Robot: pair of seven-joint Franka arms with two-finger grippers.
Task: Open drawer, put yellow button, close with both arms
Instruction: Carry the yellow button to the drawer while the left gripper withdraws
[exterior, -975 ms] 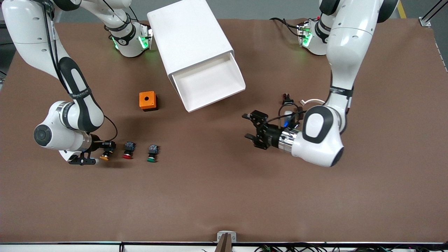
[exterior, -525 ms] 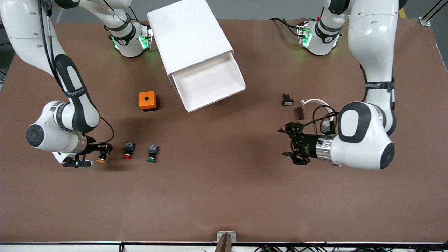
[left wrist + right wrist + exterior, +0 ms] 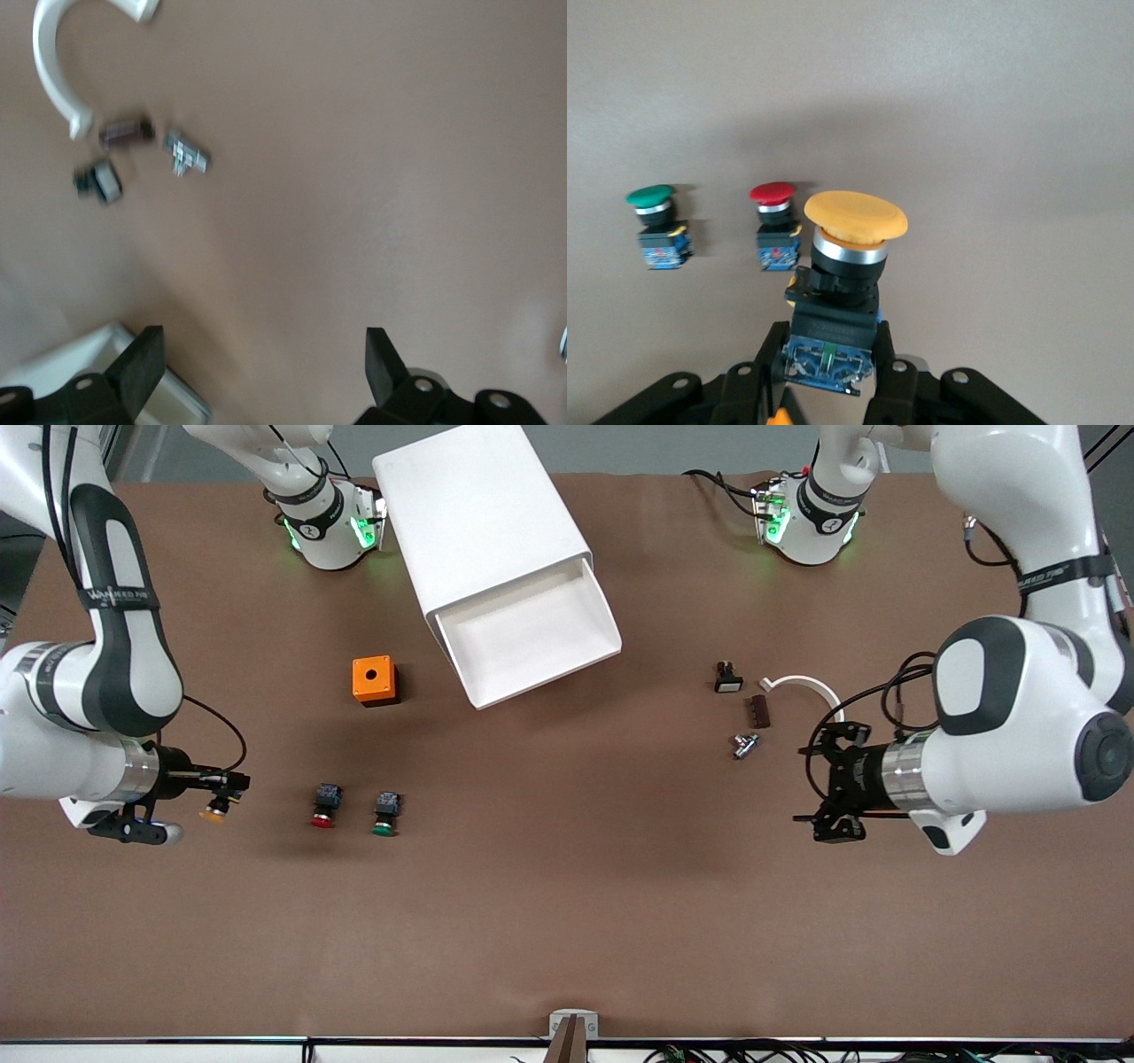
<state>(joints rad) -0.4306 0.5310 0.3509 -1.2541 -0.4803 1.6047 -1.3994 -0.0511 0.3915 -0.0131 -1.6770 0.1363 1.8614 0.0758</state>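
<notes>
My right gripper (image 3: 221, 790) is shut on the blue-and-black body of the yellow button (image 3: 213, 811), which hangs over the table at the right arm's end. In the right wrist view the yellow button (image 3: 855, 217) stands cap-outward between the fingers (image 3: 757, 359) of the right gripper (image 3: 833, 354). The drawer (image 3: 532, 638) is pulled out of the top of the white cabinet (image 3: 478, 522) and holds nothing. My left gripper (image 3: 828, 793) is open over the table at the left arm's end. In the left wrist view the left gripper (image 3: 261, 363) has bare table between its fingers.
A red button (image 3: 324, 808) and a green button (image 3: 385, 815) lie side by side on the table. An orange box (image 3: 374, 680) sits beside the cabinet. A white curved piece (image 3: 806, 685) and small parts (image 3: 742, 745) lie close to the left gripper.
My right gripper has carried the yellow button up and away from the red button, toward the right arm's end. The left arm has drawn back from the table's middle toward its own end.
</notes>
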